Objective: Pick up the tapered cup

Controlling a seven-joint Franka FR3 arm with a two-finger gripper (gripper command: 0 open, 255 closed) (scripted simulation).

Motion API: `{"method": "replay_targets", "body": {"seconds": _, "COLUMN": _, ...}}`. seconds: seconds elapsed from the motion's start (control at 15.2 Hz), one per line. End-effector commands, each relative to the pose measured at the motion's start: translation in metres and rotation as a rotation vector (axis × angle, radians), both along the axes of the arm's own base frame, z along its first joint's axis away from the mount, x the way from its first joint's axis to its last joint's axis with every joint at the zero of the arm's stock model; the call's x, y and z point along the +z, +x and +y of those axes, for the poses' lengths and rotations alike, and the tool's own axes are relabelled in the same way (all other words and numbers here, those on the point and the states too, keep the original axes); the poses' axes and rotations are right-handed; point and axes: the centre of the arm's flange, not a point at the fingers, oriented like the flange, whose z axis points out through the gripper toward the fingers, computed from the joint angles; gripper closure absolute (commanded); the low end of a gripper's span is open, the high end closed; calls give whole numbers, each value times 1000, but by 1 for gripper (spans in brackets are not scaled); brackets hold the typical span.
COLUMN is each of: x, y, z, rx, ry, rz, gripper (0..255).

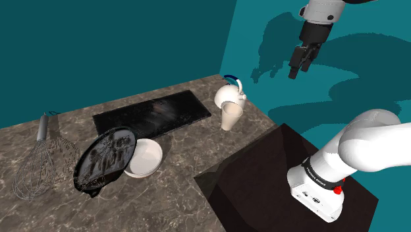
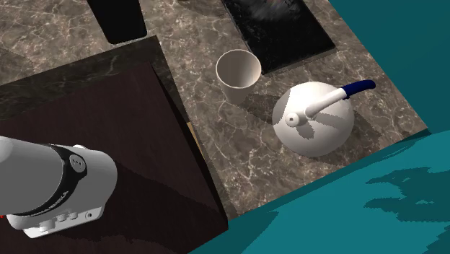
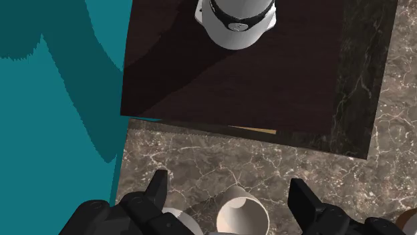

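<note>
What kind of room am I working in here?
Most likely a kitchen: a marbled counter carries what looks like a black cooktop, a white kettle and a wire whisk.

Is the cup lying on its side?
No, the cup stands upright on the counter, open mouth up, beside the white kettle.

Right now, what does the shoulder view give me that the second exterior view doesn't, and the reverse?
Shoulder view adds: the gripper, open, raised well above the counter, plus a whisk, a dark plate and a white bowl toward that view's left.
Second exterior view adds: a look down into the cup, which is empty, and onto the kettle with its lid knob.
Both: cup, white kettle with blue handle, black cooktop, dark stand, lower arm.
</note>
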Motion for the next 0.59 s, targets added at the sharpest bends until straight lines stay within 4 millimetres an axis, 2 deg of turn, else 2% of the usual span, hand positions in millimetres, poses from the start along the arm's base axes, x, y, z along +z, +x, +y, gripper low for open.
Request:
{"method": "replay_targets", "body": {"seconds": 0.0, "x": 0, "y": 0, "z": 0, "rx": 0, "ry": 0, "rz": 0, "gripper": 0}}
{"method": "replay_targets", "body": {"seconds": 0.53, "x": -85, "y": 44, "z": 45, "rx": -4, "ry": -39, "rz": -25, "gripper": 0}}
